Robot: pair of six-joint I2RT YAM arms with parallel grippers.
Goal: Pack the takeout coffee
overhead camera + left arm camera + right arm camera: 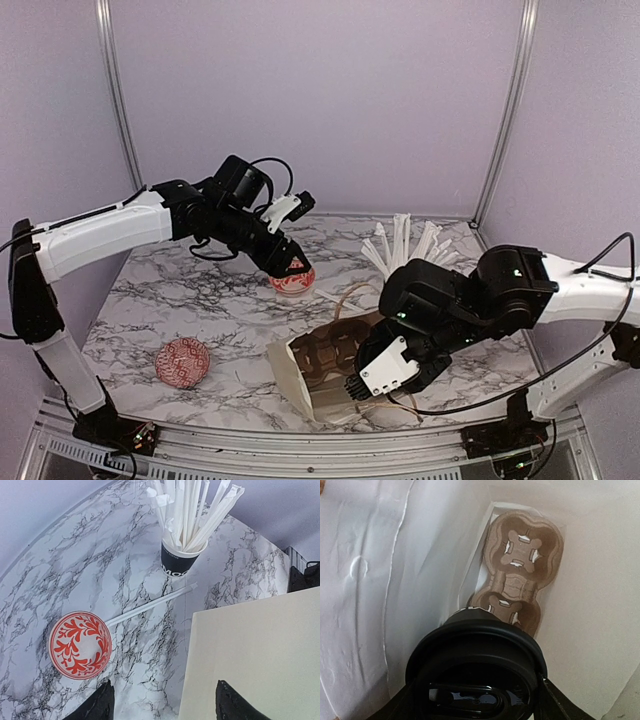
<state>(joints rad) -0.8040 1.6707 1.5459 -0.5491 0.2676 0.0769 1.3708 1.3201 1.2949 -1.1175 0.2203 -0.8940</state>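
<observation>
Right wrist view: right gripper (480, 702) clasped the lidded takeout coffee (476, 660) inside the paper bag (380, 580), short of the cup carrier (520, 565); left gripper (165, 705) stood wide, empty. Off-centre release risked tipping it.

We see a marble-patterned tabletop (140, 570), smooth with a faint sheen. The paper bag (370, 580) looks matt and creased, and the cup carrier (520, 570) inside it is rough brown moulded pulp. The takeout coffee (475, 655) shows us a smooth, softly glossy black plastic lid. Far right, the straws (190, 510) have crinkled white paper wrappers. The frame posts (115, 90) look like brushed metal.
</observation>
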